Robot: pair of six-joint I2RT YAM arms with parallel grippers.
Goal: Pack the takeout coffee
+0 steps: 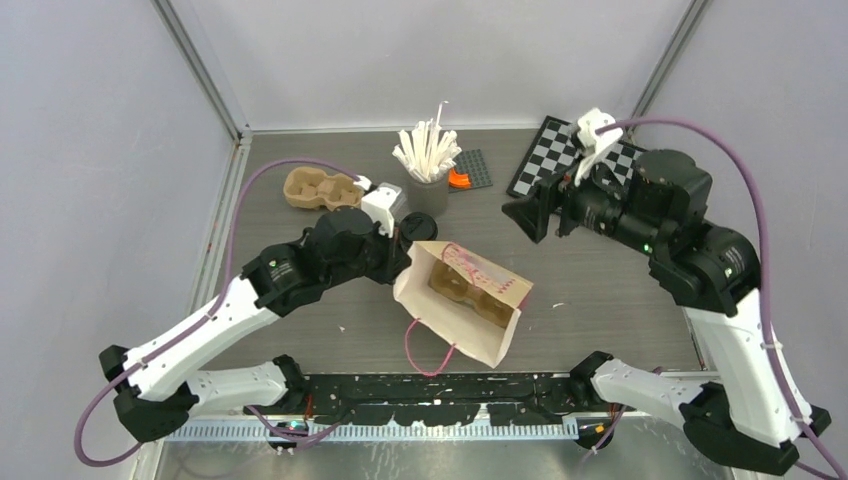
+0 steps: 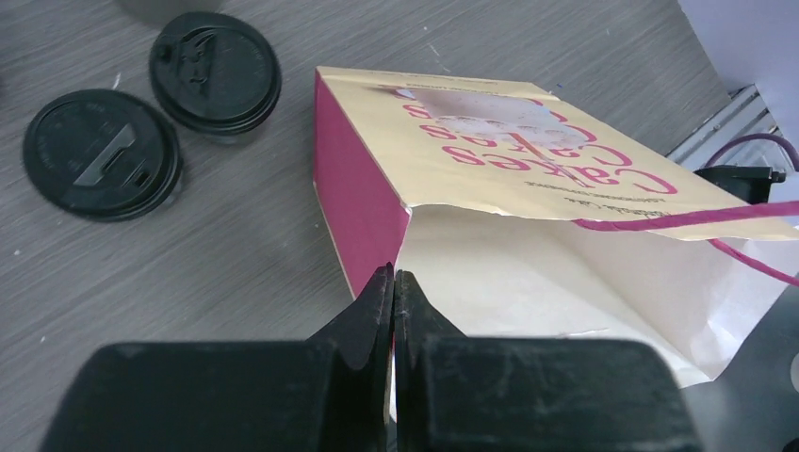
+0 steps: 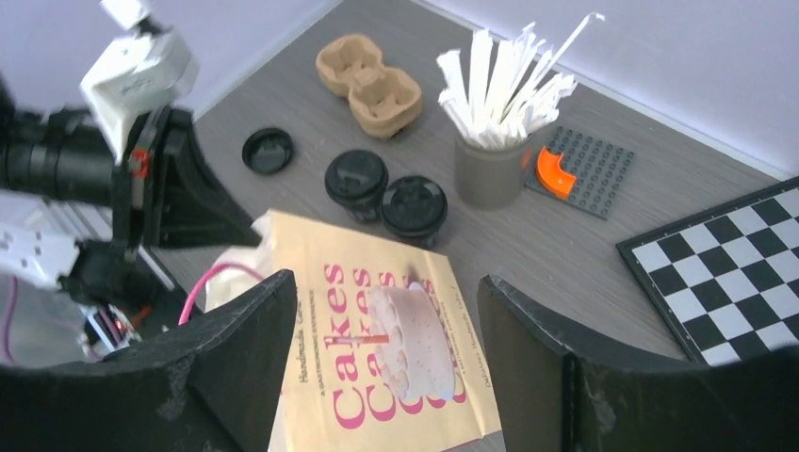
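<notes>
- The first coffee cup (image 3: 356, 179) and the second coffee cup (image 3: 415, 205) are seen upright on the table (image 3: 565, 245), just beside the paper bag (image 2: 490, 141).
- The bag's rim is pinched by the closed left gripper (image 2: 394, 292).
- The right gripper (image 3: 386, 287) is held above the bag, jaws wide apart.
- A grey cup of sticks (image 3: 490, 169) is set beside the cups.
- A pulp tray (image 1: 465, 290) is seen inside the bag.

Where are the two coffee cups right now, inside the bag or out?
Out. Both coffee cups stand upright with lids on, on the table beside the paper bag.

Probably a robotics lab: plain grey walls (image 1: 90, 150), metal frame posts (image 1: 205, 75), a grey bench table (image 1: 600, 310).
</notes>
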